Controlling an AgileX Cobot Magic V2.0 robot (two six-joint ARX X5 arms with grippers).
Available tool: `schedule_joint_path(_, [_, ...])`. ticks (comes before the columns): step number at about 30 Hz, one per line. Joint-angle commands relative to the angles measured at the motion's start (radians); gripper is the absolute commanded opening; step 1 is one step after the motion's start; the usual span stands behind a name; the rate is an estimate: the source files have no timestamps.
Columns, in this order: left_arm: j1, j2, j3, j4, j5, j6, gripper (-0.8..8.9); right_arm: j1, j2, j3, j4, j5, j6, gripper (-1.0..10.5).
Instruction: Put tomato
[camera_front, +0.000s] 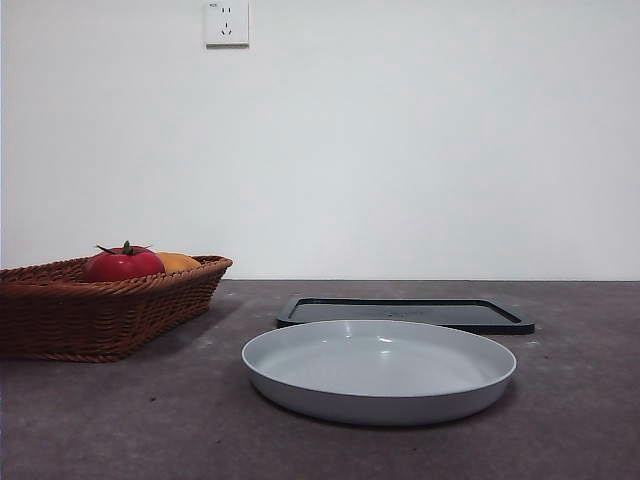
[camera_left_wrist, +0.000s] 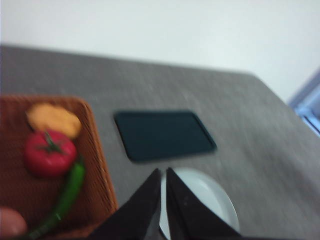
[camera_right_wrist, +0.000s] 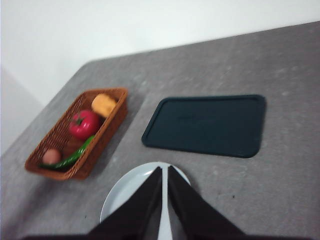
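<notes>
Table (camera_front: 120, 420): wrist cams show pepper (camera_right_wrist: 75, 156).

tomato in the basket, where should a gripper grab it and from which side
Probably from above, across the round red body of the tomato, jaws straddling the stem. It sits low in the wicker basket, whose walls block a sideways approach, with the orange fruit and green pepper close by, so keep the jaws clear of those neighbours.
</notes>
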Motion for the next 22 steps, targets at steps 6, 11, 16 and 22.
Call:
schedule_joint_path(6, [-0.082,0.134,0.06,-0.09,0.093,0.033,0.15,0.159,0.146,0.058,-0.018,0.003,-0.069,0.1])
schedule_joint_path(11, [-0.132,0.19,0.06,-0.112,0.094,0.035,0.15,0.285,0.22,0.058,-0.034,0.084,-0.1,0.1])
schedule_joint_path(16, [-0.151,0.243,0.059,-0.139,0.094,0.074,0.15,0.369,0.272,0.058,-0.034,0.143,-0.103,0.1])
schedule_joint_path(22, [-0.151,0.261,0.059,-0.156,0.093,0.075,0.77,0.383,0.286,0.058,-0.039,0.138,-0.103,0.3])
